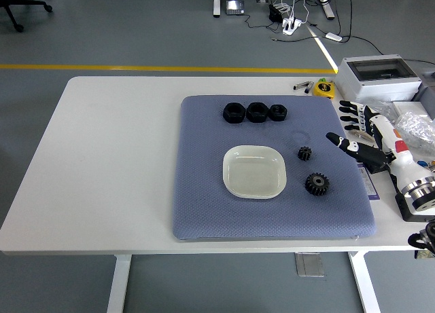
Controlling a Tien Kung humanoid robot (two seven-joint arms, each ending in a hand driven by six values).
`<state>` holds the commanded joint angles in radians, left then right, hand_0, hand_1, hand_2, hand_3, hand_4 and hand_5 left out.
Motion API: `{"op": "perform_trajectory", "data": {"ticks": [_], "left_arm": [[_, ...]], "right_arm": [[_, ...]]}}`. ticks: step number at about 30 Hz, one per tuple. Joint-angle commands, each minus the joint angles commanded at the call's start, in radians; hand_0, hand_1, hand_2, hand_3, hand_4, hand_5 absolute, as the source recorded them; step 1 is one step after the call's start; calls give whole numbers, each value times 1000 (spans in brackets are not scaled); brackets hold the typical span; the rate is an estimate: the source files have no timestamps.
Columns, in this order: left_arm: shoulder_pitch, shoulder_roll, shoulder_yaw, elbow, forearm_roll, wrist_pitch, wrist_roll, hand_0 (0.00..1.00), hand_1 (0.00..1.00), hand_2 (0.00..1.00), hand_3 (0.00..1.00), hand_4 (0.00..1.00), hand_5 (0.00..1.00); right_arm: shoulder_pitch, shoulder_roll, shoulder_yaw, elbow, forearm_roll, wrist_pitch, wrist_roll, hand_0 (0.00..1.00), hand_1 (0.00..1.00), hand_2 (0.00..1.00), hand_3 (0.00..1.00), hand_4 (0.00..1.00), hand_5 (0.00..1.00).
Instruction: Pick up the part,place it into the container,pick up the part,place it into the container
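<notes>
A robot's right hand (362, 133) hovers with fingers spread, holding nothing, over the right edge of a blue-grey padded mat (204, 184) on a white table (102, 157).
A shallow white square dish (254, 171) sits empty mid-mat. Just right of it lie a small black gear (304, 153) and, nearer, a larger black gear (315, 184). Three black hexagonal nuts (255, 112) line the mat's far side.

Two gears (310, 170) lie right of the container (253, 171) on the mat (204, 191).
</notes>
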<state>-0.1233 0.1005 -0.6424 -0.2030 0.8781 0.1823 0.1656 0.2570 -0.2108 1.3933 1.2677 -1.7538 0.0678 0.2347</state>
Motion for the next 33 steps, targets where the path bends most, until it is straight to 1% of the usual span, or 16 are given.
{"op": "perform_trajectory", "data": {"ticks": [2, 3, 5, 10, 14, 15, 19, 26, 27, 33], "left_arm": [[0, 0, 0, 0, 0, 0, 0, 711, 721, 754, 666, 697, 676], [0, 0, 0, 0, 1, 0, 0, 710, 721, 754, 668, 697, 677], [0, 0, -2, 0, 3, 0, 1, 710, 721, 754, 668, 697, 677], [0, 0, -3, 0, 4, 1, 2, 710, 720, 754, 666, 696, 677], [1, 0, -4, -1, 7, 1, 3, 710, 720, 754, 666, 696, 677], [1, 1, -6, -1, 9, 0, 3, 710, 720, 754, 667, 697, 678], [3, 2, -9, -1, 15, -1, 4, 710, 720, 754, 667, 697, 678], [3, 2, -8, -2, 16, -2, 5, 710, 721, 755, 668, 697, 677], [2, 2, -7, -2, 16, -3, 5, 710, 721, 753, 668, 697, 678], [0, 2, -4, -2, 12, -2, 6, 710, 720, 755, 667, 696, 678]], "right_arm": [[4, -1, -10, -10, -39, 3, 2, 680, 723, 796, 794, 998, 346], [8, -2, -17, -17, -72, 4, 3, 672, 709, 779, 784, 998, 329], [18, -5, -35, -32, -156, 6, 4, 672, 709, 779, 784, 998, 329], [56, -32, -108, -70, -371, 16, 2, 662, 701, 775, 784, 998, 319], [77, -50, -147, -86, -515, 22, 1, 662, 701, 775, 784, 998, 319], [82, -55, -157, -89, -515, 25, 0, 652, 693, 772, 782, 998, 295], [98, -64, -190, -100, -515, 35, -4, 652, 693, 772, 782, 998, 295], [135, -62, -224, -134, -515, 19, -9, 648, 686, 768, 775, 998, 290], [140, -63, -228, -139, -515, 18, -11, 645, 671, 747, 737, 998, 296], [163, -69, -244, -172, -515, 10, -14, 645, 671, 747, 737, 998, 296]]}}
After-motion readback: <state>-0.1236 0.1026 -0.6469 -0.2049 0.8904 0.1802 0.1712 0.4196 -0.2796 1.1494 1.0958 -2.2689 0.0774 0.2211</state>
